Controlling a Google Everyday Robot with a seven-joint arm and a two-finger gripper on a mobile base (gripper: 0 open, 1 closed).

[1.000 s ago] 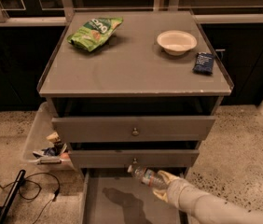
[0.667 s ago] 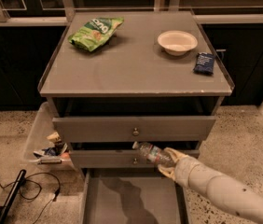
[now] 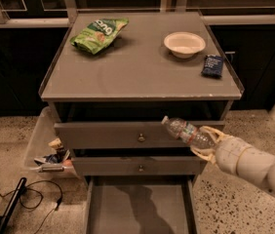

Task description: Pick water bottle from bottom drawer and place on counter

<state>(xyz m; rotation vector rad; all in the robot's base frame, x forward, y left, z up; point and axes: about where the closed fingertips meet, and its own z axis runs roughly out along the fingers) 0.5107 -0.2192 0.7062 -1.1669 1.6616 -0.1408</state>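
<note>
The water bottle is a clear plastic bottle with a white cap and a red-and-white label. It lies tilted in my gripper, cap up and to the left, in front of the top drawer's right half. The gripper is shut on the bottle's lower half, and my cream arm reaches in from the lower right. The bottom drawer is pulled open below, its grey tray bare. The counter is above the bottle, its front edge a little higher than the cap.
On the counter lie a green chip bag at back left, a white bowl at back right and a dark blue packet by the right rim. A bin of clutter and cables are on the floor left.
My gripper has lifted the water bottle up out of the bottom drawer, from the middle drawer's level to in front of the top drawer, and moved it to the right.
</note>
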